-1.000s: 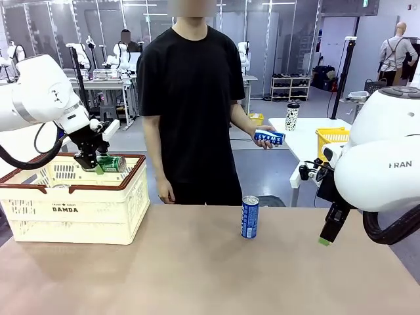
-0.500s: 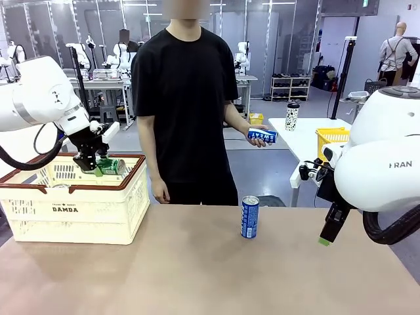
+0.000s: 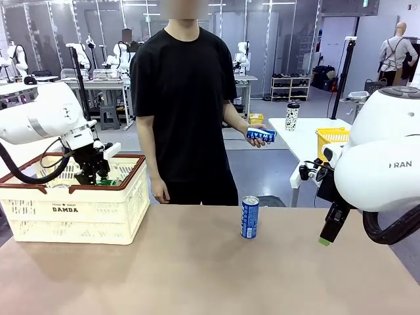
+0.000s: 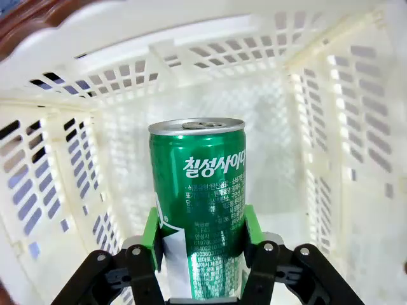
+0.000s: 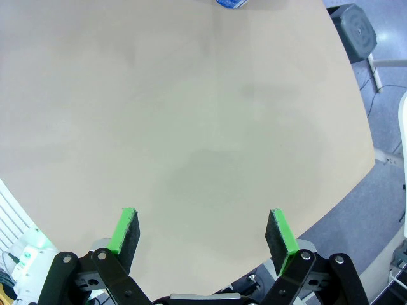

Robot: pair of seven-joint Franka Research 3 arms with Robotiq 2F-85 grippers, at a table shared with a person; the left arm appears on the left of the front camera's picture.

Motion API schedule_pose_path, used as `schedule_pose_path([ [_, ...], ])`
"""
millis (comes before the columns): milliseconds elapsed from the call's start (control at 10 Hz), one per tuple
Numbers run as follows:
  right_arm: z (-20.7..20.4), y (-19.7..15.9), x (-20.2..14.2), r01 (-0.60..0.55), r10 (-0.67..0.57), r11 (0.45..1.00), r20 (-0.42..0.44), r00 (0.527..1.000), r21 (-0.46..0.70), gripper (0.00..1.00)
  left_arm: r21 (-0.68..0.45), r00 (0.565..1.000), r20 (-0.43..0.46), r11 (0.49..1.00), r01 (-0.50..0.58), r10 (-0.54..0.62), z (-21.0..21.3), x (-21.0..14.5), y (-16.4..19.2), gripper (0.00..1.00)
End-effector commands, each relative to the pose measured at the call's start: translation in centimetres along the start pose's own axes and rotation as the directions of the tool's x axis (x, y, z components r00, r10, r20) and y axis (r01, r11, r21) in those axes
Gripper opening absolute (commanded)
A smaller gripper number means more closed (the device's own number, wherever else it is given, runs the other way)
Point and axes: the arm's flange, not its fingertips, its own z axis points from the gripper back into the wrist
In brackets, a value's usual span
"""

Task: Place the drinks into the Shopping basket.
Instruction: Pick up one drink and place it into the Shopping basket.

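The left gripper (image 4: pixel 201 227) is clamped on the green can (image 4: pixel 198 184), its green pads (image 4: pixel 151 229) pressed to either side of the can's lower half. The left wrist view shows this grip plainly, with the can's top toward the top of the picture and the cream lattice walls of the Shopping basket (image 4: pixel 76 95) all around it. From the front the same gripper (image 3: pixel 88 176) has dipped below the basket's brown rim (image 3: pixel 128 172), so the grip itself is hidden and just a sliver of green shows there. The right gripper (image 5: pixel 203 232) has its jaws wide apart with nothing between them, hanging over the bare table (image 5: pixel 191 127). The front view places it (image 3: pixel 326 237) at the robot's right, well apart from the blue can (image 3: pixel 249 216) standing upright near the table's far edge. That view also takes in the person's hand (image 3: pixel 257 141), holding a second blue can (image 3: pixel 261 134) on its side.
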Motion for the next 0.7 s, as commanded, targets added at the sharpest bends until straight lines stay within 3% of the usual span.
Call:
schedule_pose_path([
  [0, 0.0, 0.0, 0.0, 0.002, -0.002, 1.0, -0.001, 1.0, 0.0, 1.0, -0.026, 0.999, -0.008, 0.998, 0.049, -0.05, -0.4, -0.2, 1.7, 0.58],
  [400, 0.0, 0.0, 0.0, 0.002, -0.002, 1.0, -0.001, 1.0, 0.0, 1.0, 0.004, 0.997, -0.066, 1.0, 0.027, -0.027, -4.8, 0.5, 1.4, 0.58],
  [600, 0.0, 0.0, 0.0, 0.002, -0.002, 1.0, -0.001, 1.0, 0.0, 1.0, -0.003, 0.998, -0.053, 1.0, 0.023, -0.023, -6.4, 0.1, 1.1, 0.58],
])
